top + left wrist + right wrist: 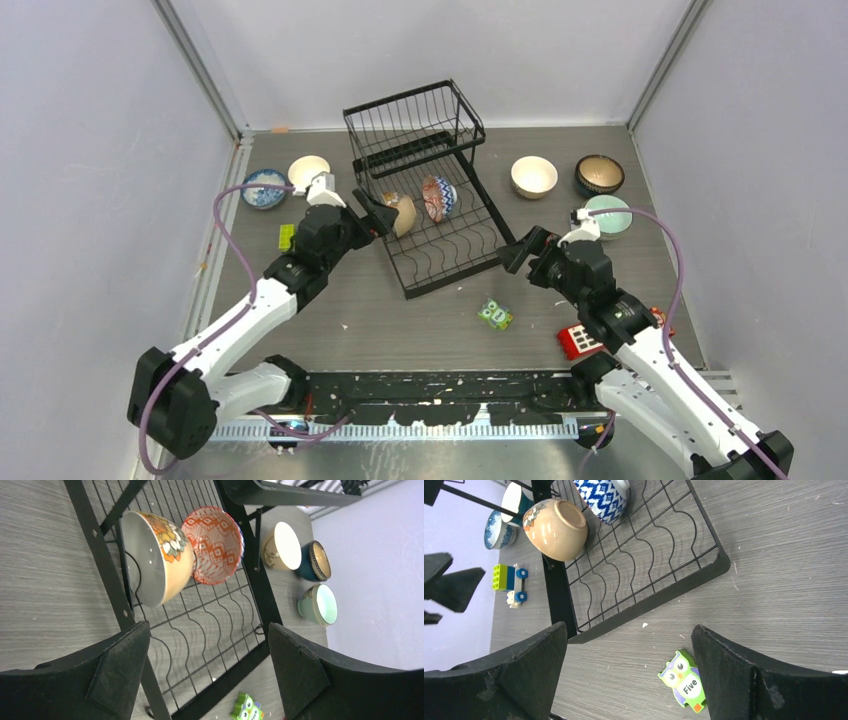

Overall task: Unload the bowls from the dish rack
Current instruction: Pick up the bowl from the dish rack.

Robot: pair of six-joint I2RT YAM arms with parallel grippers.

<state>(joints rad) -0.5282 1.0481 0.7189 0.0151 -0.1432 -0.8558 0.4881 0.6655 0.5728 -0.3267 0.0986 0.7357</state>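
Bowls [404,214] in the dish rack [455,279]: two, both tipped on edge on the lower tray's wavy wires. The tan bowl [160,555] is next to the left rail, with the red-patterned bowl [215,545] a little way to its right.

Judged glazed ceramic: rigid, smooth, some weight, chips if knocked. Best hold looks like the tan bowl's rim, one finger inside and one outside, since its mouth faces the left gripper [207,630]. Lift clear of the wires before swinging out.

Left gripper: fingers spread, empty, just short of the tan bowl. Right gripper [629,630]: fingers spread, empty, off the rack's near right corner.

Surroundings, near to far:
- Owl toy [684,680] on the table [400,335] before the rack.
- Left rail, close under the approach.
- Upper basket [415,115] over the far end.
- Mint bowl [608,215] and blue-patterned bowl [265,187] stand among five out on the table.
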